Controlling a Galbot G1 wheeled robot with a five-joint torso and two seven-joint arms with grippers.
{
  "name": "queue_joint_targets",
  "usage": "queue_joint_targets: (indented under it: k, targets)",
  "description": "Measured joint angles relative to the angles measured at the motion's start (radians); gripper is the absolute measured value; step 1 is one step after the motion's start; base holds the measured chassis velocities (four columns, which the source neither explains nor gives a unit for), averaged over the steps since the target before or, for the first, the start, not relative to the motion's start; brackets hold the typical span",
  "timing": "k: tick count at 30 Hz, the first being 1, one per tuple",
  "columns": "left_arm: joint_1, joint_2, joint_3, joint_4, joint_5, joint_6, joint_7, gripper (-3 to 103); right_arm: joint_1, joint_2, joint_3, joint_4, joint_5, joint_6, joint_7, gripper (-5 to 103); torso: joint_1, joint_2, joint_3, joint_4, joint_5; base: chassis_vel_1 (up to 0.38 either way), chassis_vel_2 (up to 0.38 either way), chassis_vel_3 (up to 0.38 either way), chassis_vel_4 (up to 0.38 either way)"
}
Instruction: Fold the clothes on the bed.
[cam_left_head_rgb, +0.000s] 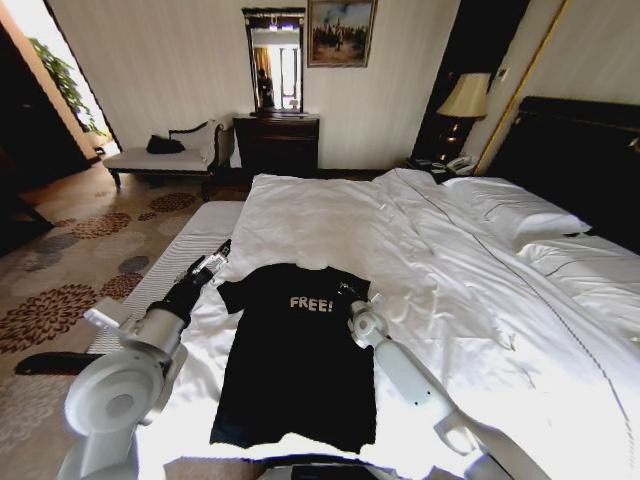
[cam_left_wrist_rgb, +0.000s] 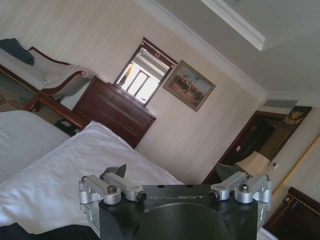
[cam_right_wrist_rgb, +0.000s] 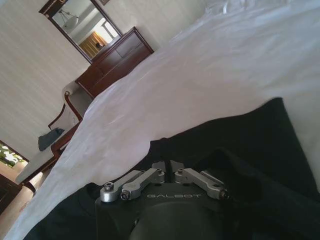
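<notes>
You have the black T-shirt (cam_left_head_rgb: 295, 360) flat on the bed (cam_left_head_rgb: 450, 260), long axis hem-to-collar away from the robot: left hand (cam_left_head_rgb: 217, 260), fingers apart, just off its left sleeve; right hand (cam_left_head_rgb: 352, 297) closed but empty over its right shoulder.

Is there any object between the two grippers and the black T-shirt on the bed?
Nothing visible. The right gripper is already over the T-shirt at its sleeve, and the left gripper sits beside the other sleeve over the bed.

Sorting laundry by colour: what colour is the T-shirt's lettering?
White, on the black T-shirt; clearest in the head view.
</notes>
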Motion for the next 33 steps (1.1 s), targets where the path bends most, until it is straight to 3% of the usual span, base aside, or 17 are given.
queue_joint_targets:
  k: [9, 13, 15, 17, 18, 19, 21, 22, 24, 27, 33]
  targets:
    - [0.003, -0.005, 0.004, 0.000, 0.015, -0.001, 0.001, 100, -0.042, -0.048, 0.009, 0.151, 0.050, 0.008, -0.010, 33, 0.000, 0.000, 0.000, 0.0000, 0.0000, 0.000, 0.000, 0.000, 0.000]
    - [-0.003, -0.010, 0.011, 0.000, 0.027, -0.002, 0.002, 100, -0.104, -0.123, 0.059, 0.297, 0.115, -0.004, 0.016, 55, 0.000, 0.000, 0.000, -0.0001, 0.0001, 0.000, 0.000, 0.000, 0.000]
    - [-0.004, -0.011, 0.012, 0.000, 0.027, -0.002, 0.002, 100, -0.115, -0.138, 0.075, 0.303, 0.123, -0.005, 0.021, 55, 0.000, 0.000, 0.000, -0.0001, 0.0001, 0.000, 0.000, 0.000, 0.000]
    - [-0.009, -0.011, 0.013, 0.000, 0.028, -0.003, 0.003, 100, -0.138, -0.167, 0.108, 0.296, 0.134, -0.007, 0.028, 66, 0.000, 0.000, 0.000, -0.0002, 0.0001, 0.000, 0.000, 0.000, 0.000]
    - [-0.012, -0.011, 0.013, 0.000, 0.028, -0.003, 0.003, 100, -0.150, -0.181, 0.122, 0.288, 0.138, -0.008, 0.031, 66, 0.000, 0.000, 0.000, -0.0003, 0.0002, 0.000, 0.000, 0.000, 0.000]
    - [-0.016, -0.011, 0.014, 0.000, 0.028, -0.003, 0.003, 100, -0.167, -0.195, 0.135, 0.280, 0.140, -0.010, 0.034, 77, 0.000, 0.000, 0.000, -0.0004, 0.0003, 0.000, 0.000, 0.000, 0.000]
    - [-0.019, -0.011, 0.016, 0.000, 0.029, -0.003, 0.003, 100, -0.179, -0.202, 0.141, 0.279, 0.141, -0.012, 0.035, 77, 0.000, 0.000, 0.000, -0.0004, 0.0002, 0.000, 0.000, 0.000, 0.000]
    - [-0.020, -0.011, 0.017, 0.000, 0.031, -0.003, 0.003, 100, -0.187, -0.204, 0.144, 0.280, 0.140, -0.012, 0.036, 82, 0.000, 0.000, 0.000, -0.0004, 0.0003, 0.000, 0.000, 0.000, 0.000]
    - [-0.024, -0.013, 0.023, 0.003, 0.043, -0.003, 0.003, 100, -0.224, -0.203, 0.151, 0.312, 0.126, -0.019, 0.051, 93, 0.000, 0.000, 0.000, 0.0001, 0.0003, 0.000, 0.000, 0.000, 0.000]
    - [-0.025, -0.015, 0.025, 0.005, 0.048, -0.003, 0.003, 100, -0.278, -0.201, 0.149, 0.375, 0.072, -0.040, 0.073, 99, 0.000, 0.000, 0.000, 0.0003, 0.0001, 0.000, 0.000, 0.000, 0.000]
    - [-0.020, -0.011, 0.023, 0.005, 0.050, -0.003, 0.004, 100, -0.351, -0.221, 0.118, 0.457, -0.039, -0.049, 0.067, 100, 0.000, 0.000, 0.000, -0.0003, 0.0000, 0.000, 0.000, 0.000, 0.000]
